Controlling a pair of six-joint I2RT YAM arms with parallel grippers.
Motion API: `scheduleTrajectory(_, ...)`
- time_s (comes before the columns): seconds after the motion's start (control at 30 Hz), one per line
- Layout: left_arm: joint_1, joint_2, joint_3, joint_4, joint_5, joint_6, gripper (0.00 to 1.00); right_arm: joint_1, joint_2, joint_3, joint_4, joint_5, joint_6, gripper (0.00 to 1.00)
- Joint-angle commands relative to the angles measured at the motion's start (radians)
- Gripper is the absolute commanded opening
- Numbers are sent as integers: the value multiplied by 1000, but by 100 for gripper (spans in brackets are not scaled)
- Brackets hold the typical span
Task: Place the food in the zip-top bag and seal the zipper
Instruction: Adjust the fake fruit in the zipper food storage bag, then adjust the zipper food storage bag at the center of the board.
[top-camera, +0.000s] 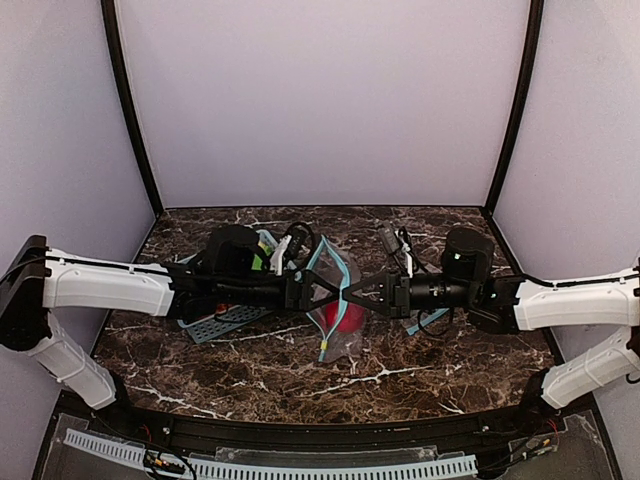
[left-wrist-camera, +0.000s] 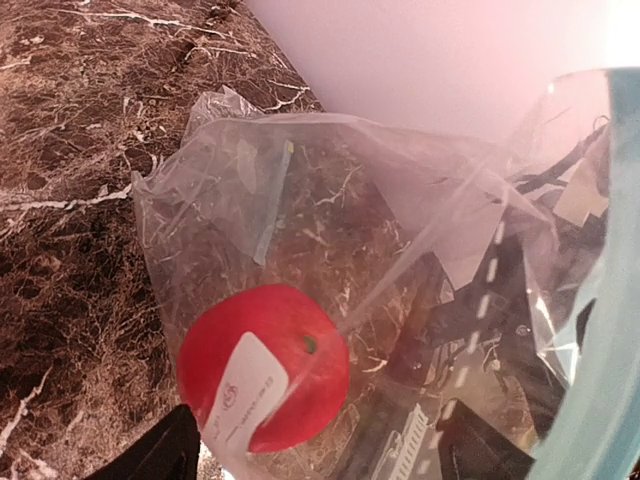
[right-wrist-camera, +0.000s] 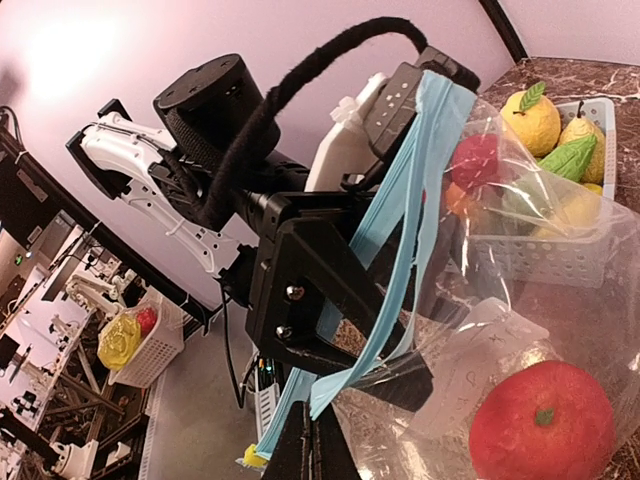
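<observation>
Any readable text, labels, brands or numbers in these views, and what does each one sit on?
White label on the zip-top bag, lying over the red fruit: faint printed mark, too blurred to read.
Nothing else in any view carries text that can be read.
</observation>
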Motion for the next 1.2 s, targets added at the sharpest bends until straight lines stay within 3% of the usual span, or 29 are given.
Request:
scheduleTrajectory(0.0,-3,-82,-67,-12,-13,-18,79,-6,-28,-1,-53,75,-29,0)
scheduleTrajectory(0.13,-3,-112,-106,-7,-7,-43,66,-5,-16,19,-121,116,-47,0)
scheduleTrajectory(0.23,-3,-116,-107,-20,-13,-38,47,-5,5,40,-155,132,-50,0)
scheduleTrajectory(0.3,-3,-112,-104,-24,-21,-31,40,-5,14,52,-176,135,-52,0)
scheduleTrajectory(0.53,-3,-77,-68,-65,-50,-3,28,-3,13,71,-237,134,-81,0)
scheduleTrajectory(0.67,-3,-75,-32,-161,-132,20,8,-4,7,91,-323,192,-89,0)
scheduleTrajectory(0.83,-4,-141,-33,-352,-404,56,4,-4,13,169,-594,417,-56,0)
scheduleTrajectory(0.9,-3,-167,-49,-388,-452,57,4,-4,15,187,-661,470,-41,0)
scheduleTrajectory(1.17,-3,-161,-78,-327,-409,37,5,-3,96,270,-770,534,-4,0)
